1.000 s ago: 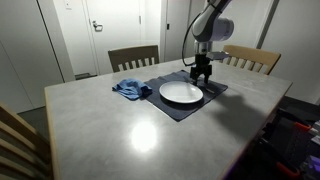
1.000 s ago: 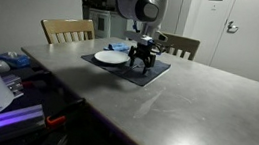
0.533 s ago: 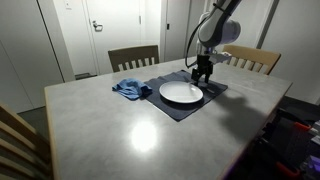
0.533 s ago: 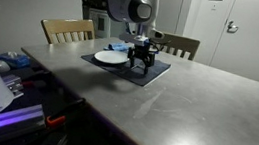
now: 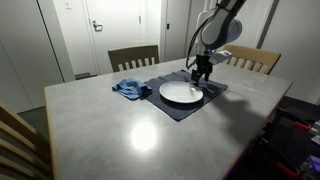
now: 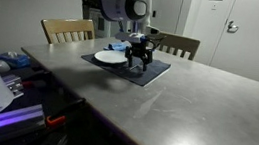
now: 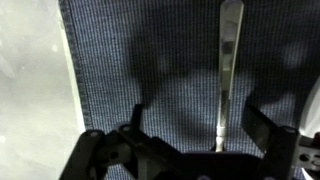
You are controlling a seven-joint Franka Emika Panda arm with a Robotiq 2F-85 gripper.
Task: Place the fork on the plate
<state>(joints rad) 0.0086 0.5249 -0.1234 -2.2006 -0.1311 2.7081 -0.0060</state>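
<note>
The white plate [image 5: 181, 93] lies on a dark blue placemat [image 5: 186, 108] and shows in both exterior views [image 6: 109, 56]. The fork [image 7: 228, 70] lies flat on the placemat [image 7: 150, 70] in the wrist view, a thin metallic strip running up the frame. My gripper [image 7: 195, 130] is open just above the mat, its two fingers either side of the fork's lower end, with the fork nearer the right finger. In both exterior views the gripper [image 5: 202, 75] [image 6: 139, 62] hangs low beside the plate's rim; the fork is too small to make out there.
A crumpled blue cloth [image 5: 130, 89] lies on the grey table [image 5: 130, 130] beside the placemat. Wooden chairs [image 5: 133, 57] [image 5: 255, 59] stand behind the table. The pale tabletop [image 7: 30, 80] shows left of the mat in the wrist view.
The arm's upper links have swung a little while the gripper stays low over the placemat by the plate. The plate and cloth have not moved.
</note>
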